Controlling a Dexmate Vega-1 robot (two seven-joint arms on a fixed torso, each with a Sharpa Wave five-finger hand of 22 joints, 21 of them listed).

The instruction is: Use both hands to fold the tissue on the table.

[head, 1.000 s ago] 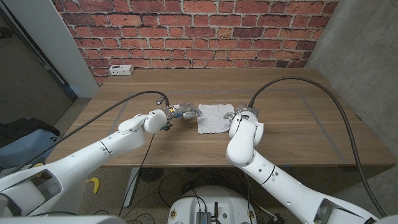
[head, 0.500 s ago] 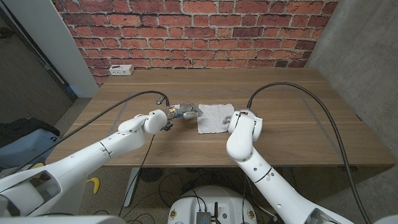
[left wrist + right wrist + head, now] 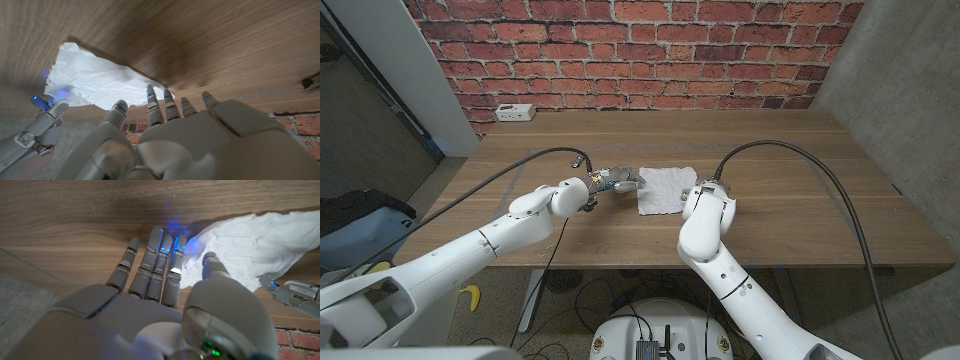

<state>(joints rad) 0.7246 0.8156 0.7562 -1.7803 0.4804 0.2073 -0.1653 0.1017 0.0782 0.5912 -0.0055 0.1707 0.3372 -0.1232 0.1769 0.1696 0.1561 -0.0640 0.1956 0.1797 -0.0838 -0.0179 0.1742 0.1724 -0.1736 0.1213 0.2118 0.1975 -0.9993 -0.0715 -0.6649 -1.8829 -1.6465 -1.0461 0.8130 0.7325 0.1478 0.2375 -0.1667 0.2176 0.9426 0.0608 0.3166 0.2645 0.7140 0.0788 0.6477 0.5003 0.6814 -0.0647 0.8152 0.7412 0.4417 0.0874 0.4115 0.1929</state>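
Fingers of my right hand are reaching out nearly straight and slightly fanned in the right wrist view, holding nothing, their tips lying close to the near edge of the white tissue while the thumb is pointing toward its rumpled border. I am reading the left hand the same way in the left wrist view: its fingers are extended and a little apart, tips arriving at the tissue's opposite edge, gripping nothing, though I cannot tell whether any tip is actually touching the paper. From the head view the tissue is lying crumpled but mostly spread on the wooden table, just past the middle, with my left hand sitting just beside its left edge and the right hand largely hiding behind its own wrist beside the right edge. I am judging the tissue as featherlight, limp and easy to tear or drag, so it is going to slide over the smooth wood rather than bend if I push it. I am thinking the best hold is a gentle pinch at the two corners nearest each hand, lifting one edge evenly with both hands and carrying it over onto the other, keeping pressure light so the sheet is not bunching.
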